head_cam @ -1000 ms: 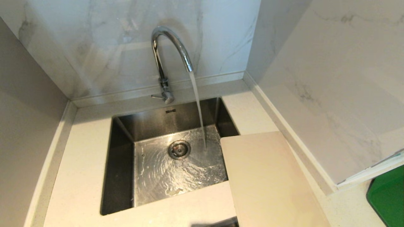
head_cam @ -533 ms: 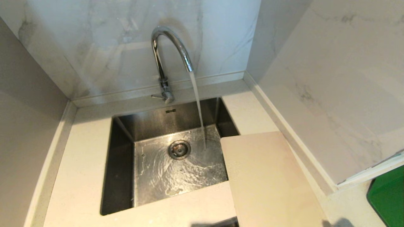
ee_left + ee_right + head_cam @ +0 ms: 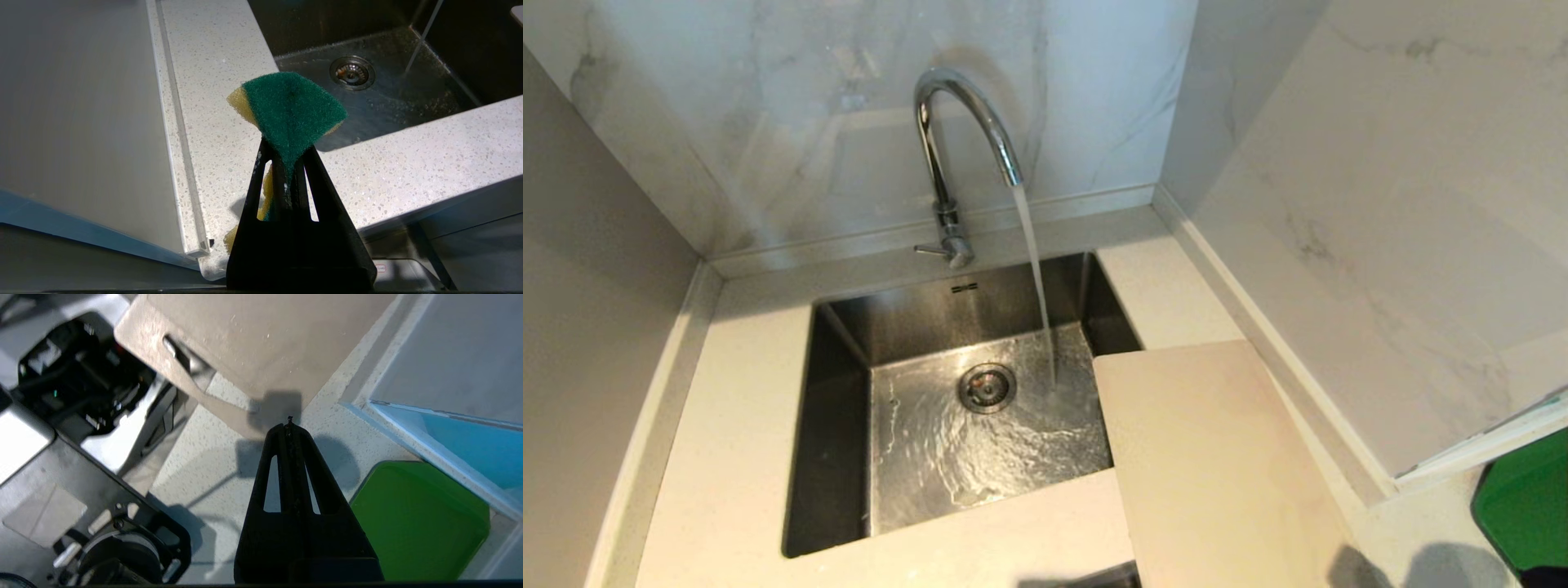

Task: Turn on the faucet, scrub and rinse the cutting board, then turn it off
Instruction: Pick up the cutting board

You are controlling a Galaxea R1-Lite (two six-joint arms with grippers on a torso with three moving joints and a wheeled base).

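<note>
Chrome faucet (image 3: 954, 147) at twelve o'clock is running into the sink (image 3: 837, 425), so the cutting board (image 3: 1217, 465) waits at four o'clock on the counter (image 3: 727, 457), one corner overhanging the basin. The left end effector (image 3: 288, 163) is pinched on a green-and-yellow sponge (image 3: 290, 108), ready to scrub; the right end effector (image 3: 289, 428) hovers, closed and empty, by the board's handle end, with a green tray (image 3: 416, 522) crowding alongside.

Bright even light; glare on wet sink (image 3: 980, 441); soft shadows on countertop (image 3: 229, 465); frames sharp.
</note>
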